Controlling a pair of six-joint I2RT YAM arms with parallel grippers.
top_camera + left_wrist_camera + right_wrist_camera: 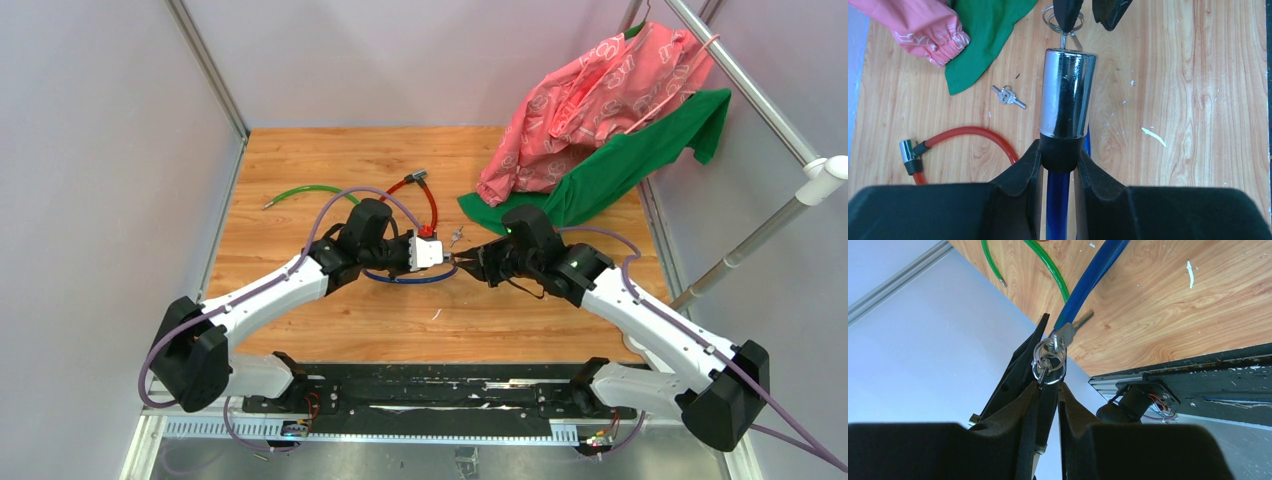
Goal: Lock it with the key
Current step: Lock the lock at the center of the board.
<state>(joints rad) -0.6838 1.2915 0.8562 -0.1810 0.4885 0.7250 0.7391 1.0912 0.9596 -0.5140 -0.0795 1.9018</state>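
Observation:
My left gripper (1060, 147) (428, 252) is shut on the black collar of the blue cable lock (1058, 200), just below its chrome cylinder (1067, 92). The cylinder points at my right gripper (470, 260). The key (1064, 40) stands at the cylinder's far end, hanging from a ring (1048, 362) with other small keys. In the right wrist view my right gripper (1050, 385) has its tips at that ring, with a narrow gap showing between the fingers. The blue cable (1093, 275) runs off behind the ring.
A second small key bunch (1009, 96) (456, 236) lies on the wooden table. A red cable lock (963, 135) (428, 205) and a green cable (310, 192) lie further back. Pink cloth (590, 95) and green cloth (620, 160) drape at the back right.

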